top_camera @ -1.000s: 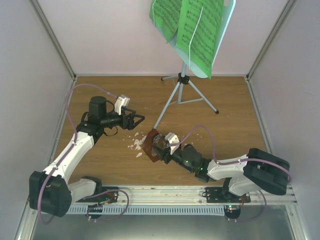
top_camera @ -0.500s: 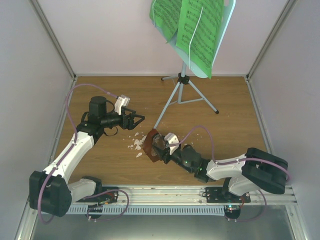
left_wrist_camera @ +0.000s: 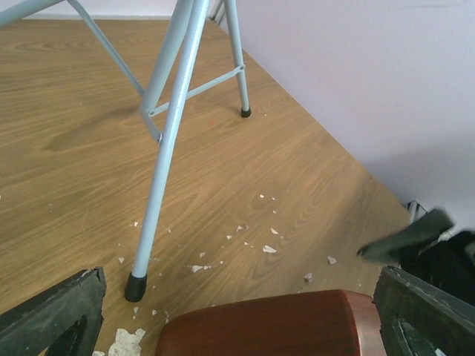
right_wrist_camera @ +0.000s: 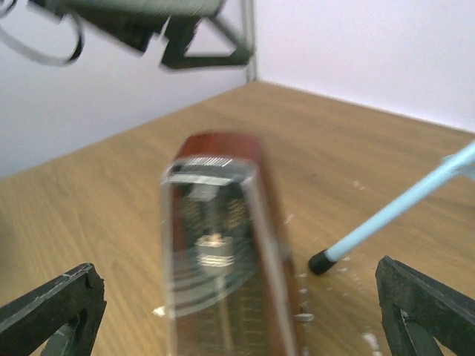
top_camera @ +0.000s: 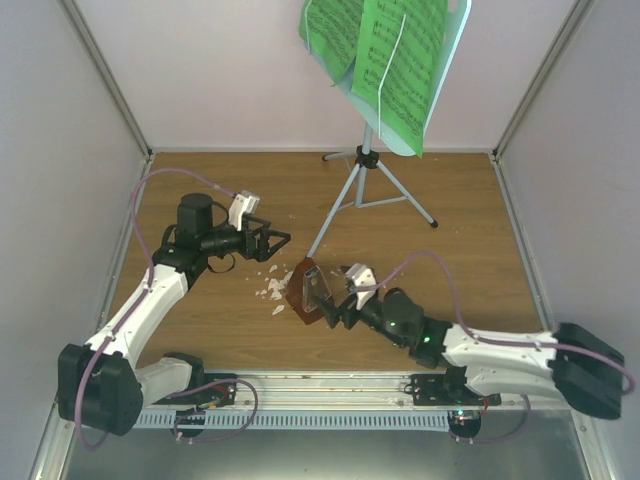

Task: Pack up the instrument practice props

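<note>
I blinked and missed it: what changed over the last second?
The right hand let go of the metronome, opened wide and drew back toward the near right; the metronome stands where it was. The left hand, music stand, green pages and white crumbs stayed put.

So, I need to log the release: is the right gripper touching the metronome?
Apart. The right wrist view shows the right gripper open, fingers spread wide, bare table between each and the metronome.

The music stand [top_camera: 367, 158] is upright on silver tripod legs, far centre, with bright green sheet-music pages [top_camera: 395, 60] resting on its desk. The reddish-brown, clear-fronted pyramid metronome [top_camera: 308, 293] stands upright just beside the nearest leg's foot.
</note>
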{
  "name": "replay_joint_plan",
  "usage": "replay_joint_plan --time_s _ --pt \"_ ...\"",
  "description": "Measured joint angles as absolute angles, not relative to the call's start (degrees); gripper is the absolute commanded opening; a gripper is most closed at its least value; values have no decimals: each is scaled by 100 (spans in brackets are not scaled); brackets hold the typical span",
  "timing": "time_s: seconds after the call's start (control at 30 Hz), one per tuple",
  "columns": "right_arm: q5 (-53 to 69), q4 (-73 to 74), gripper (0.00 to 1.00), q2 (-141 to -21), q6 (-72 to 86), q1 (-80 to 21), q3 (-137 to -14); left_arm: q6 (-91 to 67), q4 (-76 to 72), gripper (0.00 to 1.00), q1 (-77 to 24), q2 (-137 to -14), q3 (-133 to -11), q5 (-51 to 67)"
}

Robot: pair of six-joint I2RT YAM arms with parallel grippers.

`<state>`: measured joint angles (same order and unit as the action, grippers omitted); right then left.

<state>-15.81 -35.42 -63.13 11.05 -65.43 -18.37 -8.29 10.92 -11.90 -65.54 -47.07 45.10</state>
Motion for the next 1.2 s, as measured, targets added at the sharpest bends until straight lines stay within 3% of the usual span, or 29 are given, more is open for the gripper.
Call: replay_joint_plan --time_s 0.13,0.23,0.5,0.63,0.83,0.93,1.2 --pt "-1555 -2794 100 -5256 1369 -5983 -1741 -777 1092 99 -1275 -6364 -4663 4510" --pt "-1448 -2102 100 -4818 1610 -5166 -1737 -609 1096 99 -1929 -5981 -4635 4117" --pt "-674 -858 100 -4484 2032 -2998 -1730 -432 1413 99 -3830 -5568 -4633 2008" --pt "-329 -843 100 -4344 2156 -2718 -1664 -460 1706 99 -4143 -5763 -4630 1094" --pt "-117 -891 100 -4241 2344 -2681 -1479 -493 1767 99 -4414 -5878 -4571 886" --pt "-95 -888 100 -4185 2412 -2672 -1387 -517 1745 94 -4440 -5994 -4556 961" --pt "-91 -884 100 -3938 2556 -2665 -1304 -596 1743 68 -4453 -6243 -4508 1022"
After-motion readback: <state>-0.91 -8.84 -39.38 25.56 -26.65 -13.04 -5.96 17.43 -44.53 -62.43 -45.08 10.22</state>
